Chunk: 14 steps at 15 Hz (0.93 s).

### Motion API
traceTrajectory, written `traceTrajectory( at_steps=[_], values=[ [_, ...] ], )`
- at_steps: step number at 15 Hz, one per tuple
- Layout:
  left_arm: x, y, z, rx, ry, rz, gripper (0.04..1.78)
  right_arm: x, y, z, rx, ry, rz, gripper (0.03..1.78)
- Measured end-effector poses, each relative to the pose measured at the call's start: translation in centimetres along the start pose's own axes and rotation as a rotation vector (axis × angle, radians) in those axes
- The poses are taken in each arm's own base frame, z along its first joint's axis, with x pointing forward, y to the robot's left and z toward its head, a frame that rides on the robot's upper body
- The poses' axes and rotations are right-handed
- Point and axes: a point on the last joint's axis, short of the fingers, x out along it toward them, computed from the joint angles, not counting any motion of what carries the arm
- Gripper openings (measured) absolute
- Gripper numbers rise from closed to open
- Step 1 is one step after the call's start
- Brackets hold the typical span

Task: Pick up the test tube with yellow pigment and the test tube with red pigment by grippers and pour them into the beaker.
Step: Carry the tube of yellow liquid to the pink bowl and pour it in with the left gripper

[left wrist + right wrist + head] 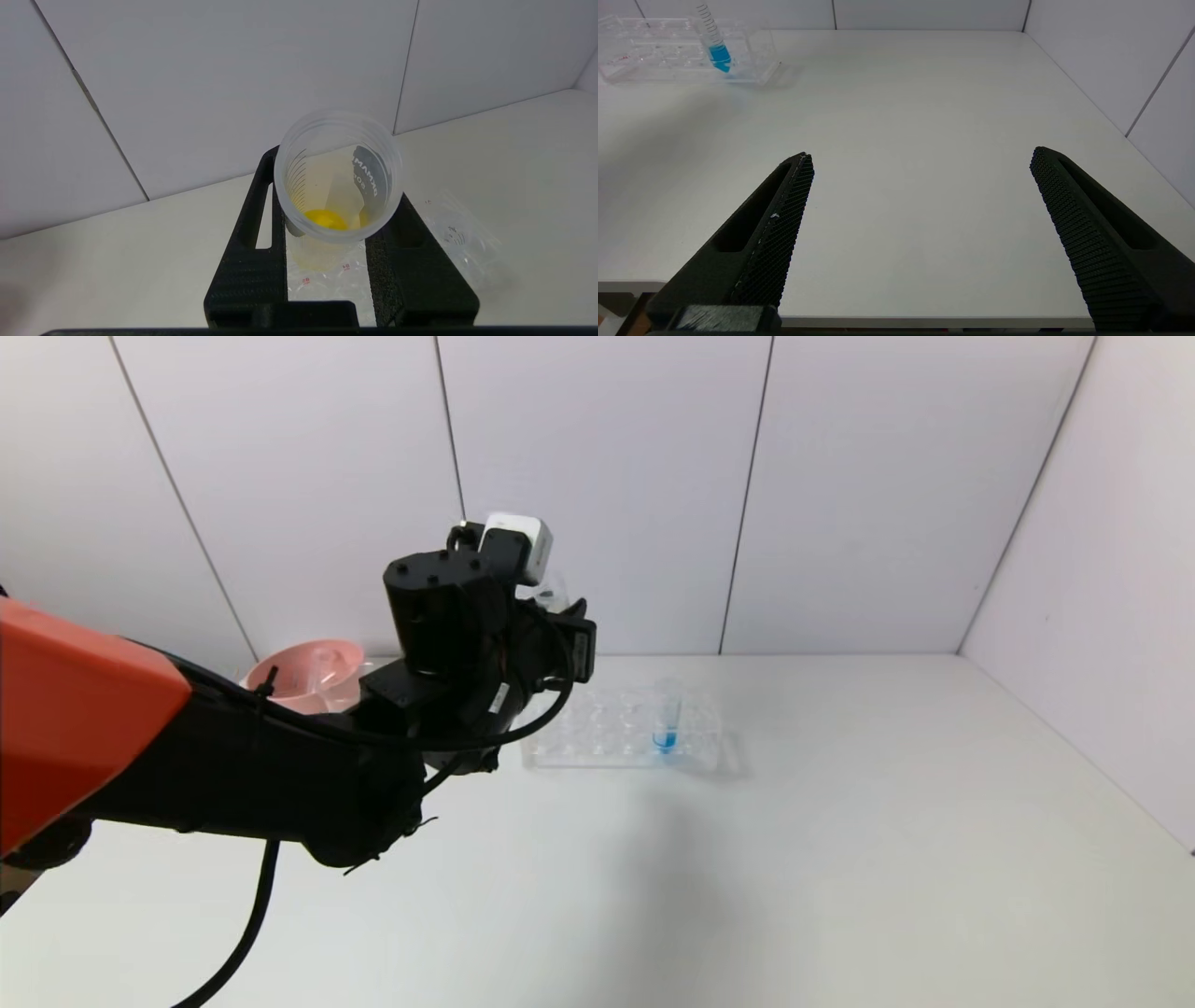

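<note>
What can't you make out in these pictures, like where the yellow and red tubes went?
- Yellow and red tubes: seen in no view. The clear tube rack shows only the blue-liquid tube.
- Clear plastic beaker with yellow liquid: clamped in the left tool; the head view's black arm hides most of it.
- Pink bowl: partly behind that arm.
- Right tool: open, out of the head view.

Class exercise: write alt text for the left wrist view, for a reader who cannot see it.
The left pincer grips a clear beaker between its black fingers, with a small pool of yellow liquid at the bottom. Beneath it lies a clear rack on a white table, with grey wall panels behind.
</note>
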Motion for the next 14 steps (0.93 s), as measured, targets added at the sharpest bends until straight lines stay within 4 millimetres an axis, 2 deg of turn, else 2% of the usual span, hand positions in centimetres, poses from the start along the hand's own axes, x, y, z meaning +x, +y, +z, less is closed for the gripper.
traceTrajectory(
  at_steps=[7,14],
  values=[
    [-1.7,1.5,2.4,0.021,0.05,0.02,0.49,0.0,0.0,0.0,0.0,0.0,0.0,1.7],
    [-2.7,5.6,3.9,0.039,0.104,0.111,0.49,0.0,0.0,0.0,0.0,0.0,0.0,1.7]
  ],
)
